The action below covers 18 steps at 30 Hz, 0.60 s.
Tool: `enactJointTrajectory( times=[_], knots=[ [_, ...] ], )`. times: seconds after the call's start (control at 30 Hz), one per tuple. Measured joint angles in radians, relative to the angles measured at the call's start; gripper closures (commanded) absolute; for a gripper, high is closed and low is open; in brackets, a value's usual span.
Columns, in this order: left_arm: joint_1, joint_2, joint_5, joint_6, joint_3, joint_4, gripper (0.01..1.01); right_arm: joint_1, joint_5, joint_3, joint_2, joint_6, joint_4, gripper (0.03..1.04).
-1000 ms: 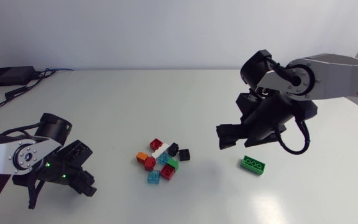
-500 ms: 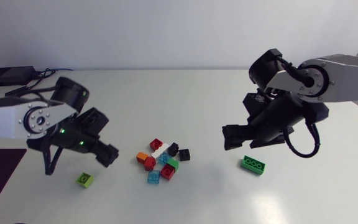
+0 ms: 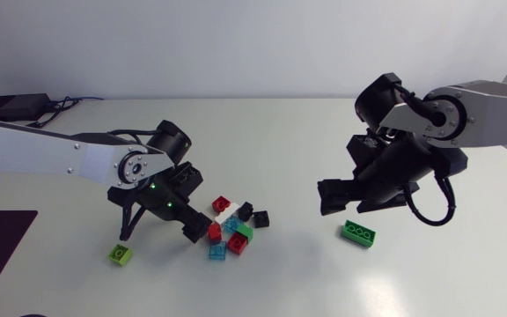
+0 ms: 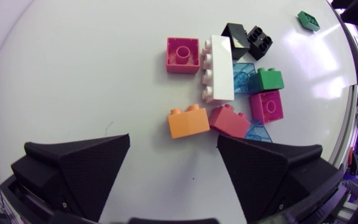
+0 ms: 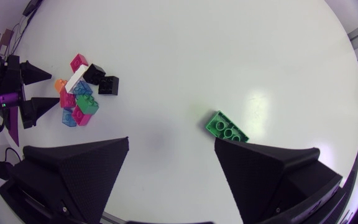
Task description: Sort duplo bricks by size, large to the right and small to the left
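One lime brick [image 3: 120, 254] left of cluster [image 3: 232, 225]

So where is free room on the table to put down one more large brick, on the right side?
The table is bare between the brick pile and the green large brick, under the open right gripper, and right of that brick. The far side is bare too. Crowded: the pile's left edge, with the left gripper close.

Bright, even light covers the white table [image 3: 271, 132]; shadows are soft and faint. Wrist views bow at their edges, with pale glare patches.
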Motion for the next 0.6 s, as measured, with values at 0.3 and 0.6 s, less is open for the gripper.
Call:
enactJointTrajectory(
  times=[0.3, 0.6],
  knots=[
    [-0.004, 0.068, 0.000, -0.020, 0.020, 0.044, 0.043, 0.000, 0.000, -0.002, 0.000, 0.000, 0.000, 0.07],
    [-0.013, 0.154, -0.034, -0.031, 0.079, 0.076, 0.270, -0.001, 0.000, -0.004, 0.000, 0.000, 0.000, 0.14]
  ],
)
